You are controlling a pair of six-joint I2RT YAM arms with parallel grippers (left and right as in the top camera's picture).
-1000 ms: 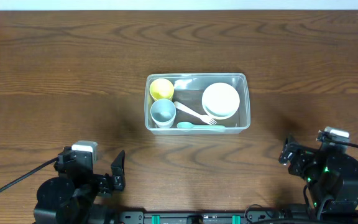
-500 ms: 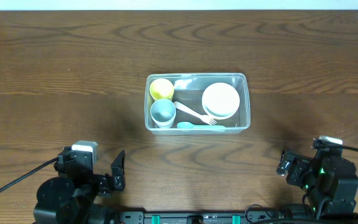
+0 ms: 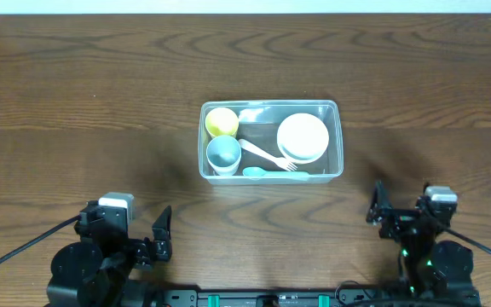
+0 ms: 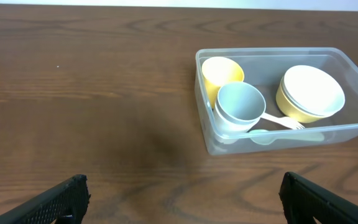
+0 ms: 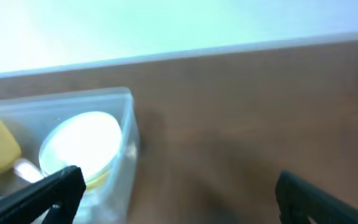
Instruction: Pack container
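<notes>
- Left gripper (image 4: 182,186) is spread wide. Its two black fingertips only just show at the bottom corners of its own camera view, with bare wood between them.
- Right gripper (image 5: 179,183) is also spread wide and holds nothing. Its camera picture is blurred, so the finger shapes are soft dark wedges.
- Both arms sit by the near edge of the table (image 3: 101,102), one towards each near corner. From overhead their fingers show plainly.
- In the right wrist view the container (image 3: 269,104) is cut off by the left side of the picture, but most of it shows.
- The table is dark brown wood with a wavy grain.
- The container is a clear plastic rectangular tub with rounded corners and a rim. It stands about midway between the left and right edges, well apart from both grippers.
- Inside, at its left end, stand a yellow cup (image 3: 221,121) and a pale blue cup (image 3: 223,153), side by side.
- At its right end a white bowl (image 3: 303,136) nests in a yellow bowl (image 4: 303,110) that is mostly hidden beneath it.
- A white fork (image 3: 267,156) lies slantwise between the cups and the bowls.
- A pale blue-green spoon (image 3: 275,174) lies along the near wall, hazy through the plastic.
</notes>
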